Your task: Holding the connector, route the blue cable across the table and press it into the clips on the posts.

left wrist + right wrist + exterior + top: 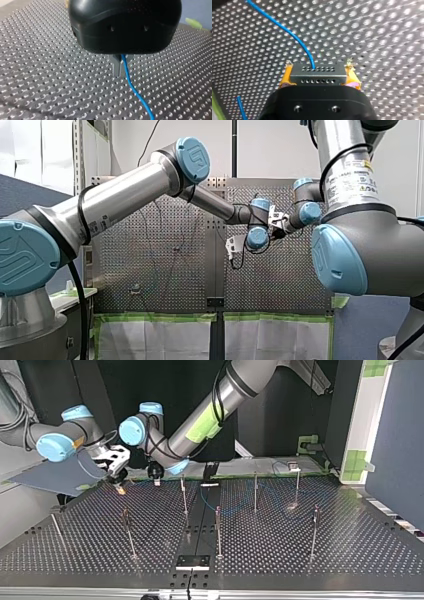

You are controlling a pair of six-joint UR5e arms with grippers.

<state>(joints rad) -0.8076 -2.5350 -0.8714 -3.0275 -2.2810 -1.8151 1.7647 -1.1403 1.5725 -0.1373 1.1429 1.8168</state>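
Right wrist view: connector (pixel 317 74) clamped between yellow pads of right gripper (pixel 319 75), blue cable (pixel 294 36) leading off ahead. Left gripper (pixel 119 67) pinched on that cable. Probably midway: clips on the left-half posts (pixel 218 530) still to do.

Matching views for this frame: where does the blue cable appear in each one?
Left wrist view: the blue cable runs from my left gripper over the perforated table.
Right wrist view: it arcs away from the connector held in my right gripper.
Top view: a faint blue line among the far posts, right of centre.
Front view: too thin to make out.
Shared landmark: the perforated table.
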